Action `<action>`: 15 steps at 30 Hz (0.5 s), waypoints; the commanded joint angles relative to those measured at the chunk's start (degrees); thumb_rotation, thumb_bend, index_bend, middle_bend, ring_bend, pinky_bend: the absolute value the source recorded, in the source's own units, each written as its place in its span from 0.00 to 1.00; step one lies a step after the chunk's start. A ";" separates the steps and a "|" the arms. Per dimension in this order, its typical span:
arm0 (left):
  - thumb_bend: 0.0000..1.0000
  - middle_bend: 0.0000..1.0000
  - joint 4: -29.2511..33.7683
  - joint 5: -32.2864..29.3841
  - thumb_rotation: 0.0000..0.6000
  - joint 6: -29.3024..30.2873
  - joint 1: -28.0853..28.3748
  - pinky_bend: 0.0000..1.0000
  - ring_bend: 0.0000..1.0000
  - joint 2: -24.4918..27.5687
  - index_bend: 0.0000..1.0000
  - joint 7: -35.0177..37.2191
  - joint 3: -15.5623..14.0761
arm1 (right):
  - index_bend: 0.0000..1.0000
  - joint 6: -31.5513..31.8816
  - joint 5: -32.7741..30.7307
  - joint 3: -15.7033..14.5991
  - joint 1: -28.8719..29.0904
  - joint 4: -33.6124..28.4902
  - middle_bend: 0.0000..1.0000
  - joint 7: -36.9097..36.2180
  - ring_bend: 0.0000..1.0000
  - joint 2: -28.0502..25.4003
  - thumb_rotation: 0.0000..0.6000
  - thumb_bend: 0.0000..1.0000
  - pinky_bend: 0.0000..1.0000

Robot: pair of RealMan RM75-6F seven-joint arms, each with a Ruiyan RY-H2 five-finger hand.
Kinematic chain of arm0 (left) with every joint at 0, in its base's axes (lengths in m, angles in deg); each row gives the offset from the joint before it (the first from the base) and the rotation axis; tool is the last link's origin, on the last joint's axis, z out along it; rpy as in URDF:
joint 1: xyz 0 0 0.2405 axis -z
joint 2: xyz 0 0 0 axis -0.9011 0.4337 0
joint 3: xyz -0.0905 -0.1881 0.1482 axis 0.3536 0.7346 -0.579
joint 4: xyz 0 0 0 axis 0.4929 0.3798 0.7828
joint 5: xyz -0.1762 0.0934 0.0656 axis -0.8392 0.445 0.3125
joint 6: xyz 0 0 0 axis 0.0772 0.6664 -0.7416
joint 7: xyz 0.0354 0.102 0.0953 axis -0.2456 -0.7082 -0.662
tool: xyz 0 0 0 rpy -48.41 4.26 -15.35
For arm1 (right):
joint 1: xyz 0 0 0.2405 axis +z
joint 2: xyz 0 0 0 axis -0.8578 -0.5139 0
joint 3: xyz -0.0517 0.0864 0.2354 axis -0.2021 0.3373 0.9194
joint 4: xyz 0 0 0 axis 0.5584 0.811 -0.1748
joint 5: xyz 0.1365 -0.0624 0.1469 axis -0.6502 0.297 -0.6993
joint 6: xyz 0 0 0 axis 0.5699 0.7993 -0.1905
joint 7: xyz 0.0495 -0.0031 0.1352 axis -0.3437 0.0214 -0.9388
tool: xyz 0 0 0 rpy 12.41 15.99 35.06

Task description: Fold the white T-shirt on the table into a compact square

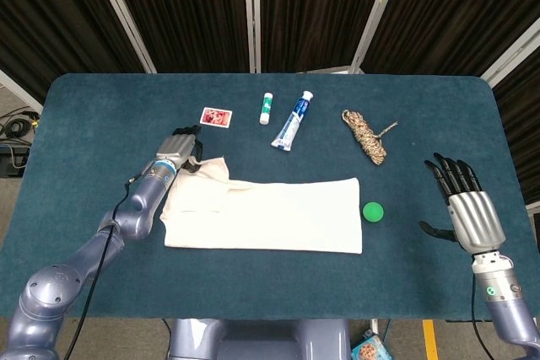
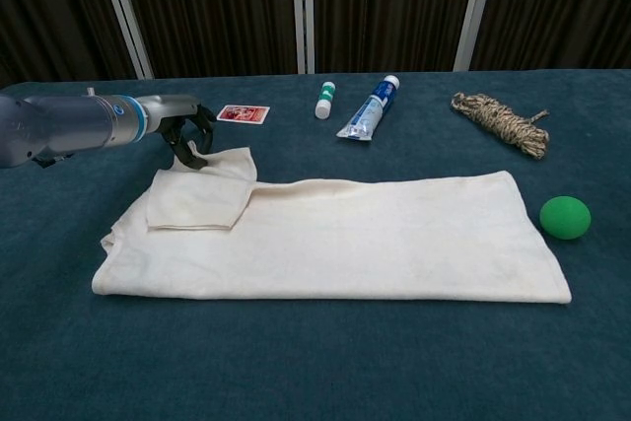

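Note:
The white T-shirt point(image 1: 270, 217) lies folded into a long flat band across the middle of the table, with one sleeve flap point(image 2: 197, 199) folded over its left end. My left hand point(image 1: 181, 147) sits at the band's far left corner. In the chest view the left hand point(image 2: 185, 130) has its dark fingers curled around a raised tip of the sleeve cloth and pinches it. My right hand point(image 1: 469, 212) hovers apart from the shirt at the table's right side, fingers spread and holding nothing. The chest view does not show it.
A green ball point(image 1: 373, 212) lies just off the shirt's right end. Behind the shirt are a playing card point(image 1: 214, 116), a small white stick point(image 1: 266, 107), a blue-and-white tube point(image 1: 293, 120) and a coil of rope point(image 1: 364, 135).

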 commanded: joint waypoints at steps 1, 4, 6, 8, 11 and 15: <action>0.54 0.00 0.93 0.35 1.00 0.47 -0.22 0.00 0.00 0.58 0.70 0.29 0.07 | 0.08 0.05 0.08 0.03 -0.05 -0.07 0.00 -0.05 0.00 -0.05 1.00 0.00 0.00; 0.54 0.00 2.52 0.85 1.00 1.18 -0.62 0.00 0.00 1.61 0.70 0.71 0.12 | 0.08 0.10 0.20 0.05 -0.10 -0.18 0.00 -0.06 0.00 -0.12 1.00 0.00 0.00; 0.54 0.00 4.78 1.42 1.00 2.25 -1.32 0.00 0.00 2.86 0.70 1.44 0.21 | 0.08 0.14 0.33 0.03 -0.14 -0.30 0.00 -0.10 0.00 -0.19 1.00 0.00 0.00; 0.54 0.00 7.26 1.96 1.00 3.32 -2.22 0.00 0.00 4.14 0.71 2.40 0.30 | 0.08 0.24 0.47 0.05 -0.18 -0.41 0.00 -0.16 0.00 -0.26 1.00 0.00 0.00; 0.54 0.00 10.92 3.04 1.00 5.15 -3.85 0.00 0.00 6.26 0.71 3.66 0.10 | 0.08 0.40 0.70 0.03 -0.27 -0.59 0.00 -0.25 0.00 -0.36 1.00 0.00 0.00; 0.54 0.00 16.21 4.86 1.00 7.57 -6.27 0.00 0.00 9.58 0.72 5.39 -0.60 | 0.08 0.67 1.15 -0.05 -0.43 -0.95 0.00 -0.25 0.00 -0.57 1.00 0.00 0.00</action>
